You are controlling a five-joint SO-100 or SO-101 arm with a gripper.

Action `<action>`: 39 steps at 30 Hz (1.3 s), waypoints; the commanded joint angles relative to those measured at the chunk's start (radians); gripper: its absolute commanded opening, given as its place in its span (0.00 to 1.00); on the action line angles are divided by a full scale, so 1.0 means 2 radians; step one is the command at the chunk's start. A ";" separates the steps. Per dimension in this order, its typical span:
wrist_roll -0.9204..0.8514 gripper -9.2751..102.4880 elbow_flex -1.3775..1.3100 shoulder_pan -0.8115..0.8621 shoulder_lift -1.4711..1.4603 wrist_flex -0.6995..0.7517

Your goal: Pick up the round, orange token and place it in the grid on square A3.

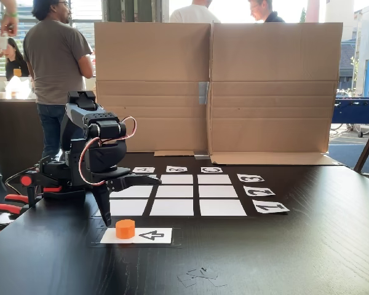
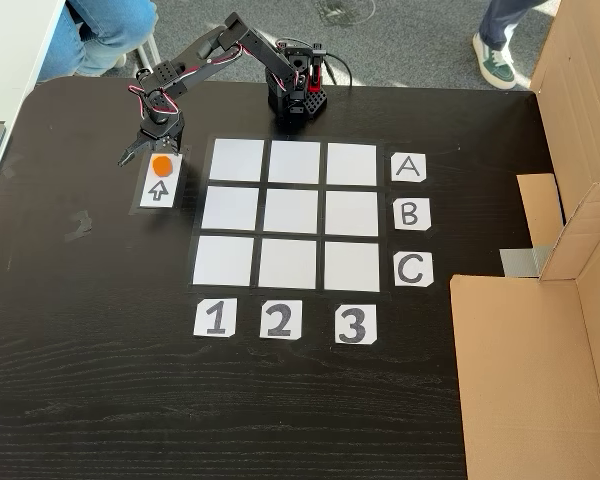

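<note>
Fingers (image 1: 114, 193) are seen spread apart, one pointing down toward the table, the other jutting sideways; nothing is held. In the overhead fixed view the fingers (image 2: 148, 148) sit just behind the round, orange token (image 2: 161, 166), close but apparently not yet around it.

Token is resting upright on the near end of the arrow card (image 2: 159, 183), beside the grid's (image 2: 294, 215) first column. From the side fixed view the token (image 1: 125, 228) is seen standing free, with the fingers above and behind it.

Step in hand is judged to be the approach for the pick. To be done well: the wrist should be lowered until the token is bracketed on both sides, the fixed finger kept clear of the card so it isn't dragged, and the close made low on the cylinder wall, since a short cylinder can be squirted out if pinched near the top.

Square A3 (image 2: 353, 163) is the corner cell next to the "A" label (image 2: 408, 167), in line with "3" (image 2: 354, 324). It is well apart from the token, across the grid's top row, so a lift high enough to clear the paper will be needed.
</note>
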 commanded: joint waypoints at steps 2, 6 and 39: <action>-0.005 0.94 -0.030 -0.010 -0.008 -0.004; -0.005 0.92 -0.038 -0.012 -0.015 -0.006; -0.201 0.07 0.007 0.017 0.158 -0.058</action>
